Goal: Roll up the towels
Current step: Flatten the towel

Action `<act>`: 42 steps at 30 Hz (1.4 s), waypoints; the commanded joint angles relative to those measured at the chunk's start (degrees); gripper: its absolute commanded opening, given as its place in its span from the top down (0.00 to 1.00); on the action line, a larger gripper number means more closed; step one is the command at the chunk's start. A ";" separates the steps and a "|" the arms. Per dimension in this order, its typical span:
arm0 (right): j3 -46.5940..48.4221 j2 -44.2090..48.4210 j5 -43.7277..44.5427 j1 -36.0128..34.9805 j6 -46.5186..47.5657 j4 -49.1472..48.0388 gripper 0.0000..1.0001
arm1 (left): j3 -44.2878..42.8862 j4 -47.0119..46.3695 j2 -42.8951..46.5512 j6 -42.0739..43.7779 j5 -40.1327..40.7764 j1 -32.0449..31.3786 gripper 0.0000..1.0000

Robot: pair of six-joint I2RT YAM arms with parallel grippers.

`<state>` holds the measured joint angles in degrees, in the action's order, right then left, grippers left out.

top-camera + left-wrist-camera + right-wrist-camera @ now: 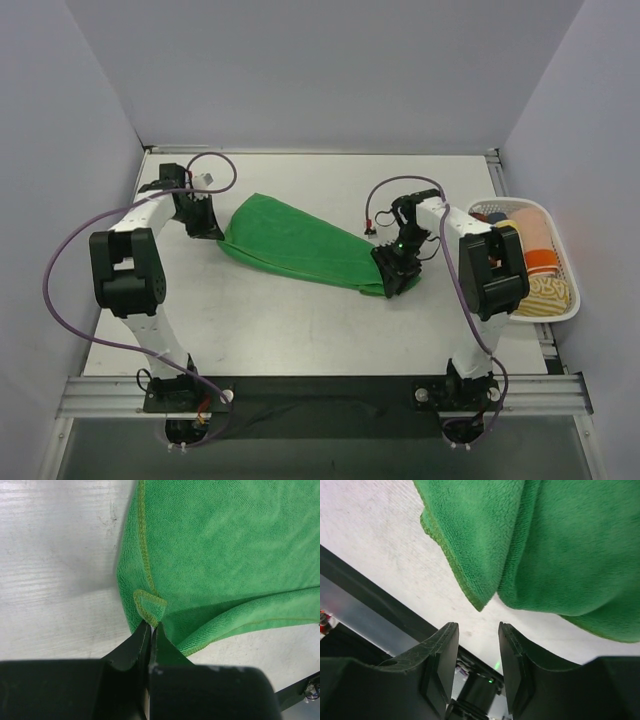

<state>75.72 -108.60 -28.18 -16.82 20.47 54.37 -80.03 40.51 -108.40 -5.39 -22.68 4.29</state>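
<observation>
Green towel (300, 248): lying unrolled on the surface (300, 340), about mid-depth, between the two arms.
Long axis: running from far left to near right, on a shallow diagonal.
Shape: broad and rounded at the left end, narrowing to a point at the near-right end (loosely bunched rather than spread flat).
Left end effector (207, 228): at the towel's broad left end; in the left wrist view (150, 628), fingers pressed together, pinching the towel's (225, 555) hem just below a small turned-over corner.
Hem: stitched edge running along the left side toward that corner, the cloth touching the surface around it.
Right end effector (398, 272): at the narrow near-right end; in the right wrist view (477, 627), fingers parted, nothing between them.
Towel tip at right: a folded corner of the towel (560, 545) hanging just beyond the gap between the fingers, not inside it; a thicker fold to its right.
Basket (563, 312): white, slatted, at the right edge of the surface, well apart from the towel, holding orange and yellow patterned cloths.
</observation>
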 commanded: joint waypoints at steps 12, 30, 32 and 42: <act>-8.40 4.01 -2.23 -1.55 -11.42 -10.42 0.66 | 1.02 -2.45 2.49 -0.50 0.00 0.28 1.00; -4.36 13.13 0.06 1.61 -8.96 -6.56 1.00 | 0.49 -2.10 7.84 -1.81 -4.74 5.54 1.00; -3.31 16.55 1.89 1.96 -6.34 -5.15 1.00 | -1.00 -2.10 8.99 -2.69 -6.06 6.60 1.00; 13.34 14.74 14.46 5.30 6.68 -2.51 1.00 | -13.01 -2.28 7.61 -13.15 -3.95 7.66 1.00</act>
<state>81.17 -90.30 -22.02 -13.85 20.62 47.62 -85.54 40.71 -99.22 -15.20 -27.53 11.18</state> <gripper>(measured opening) 0.043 0.041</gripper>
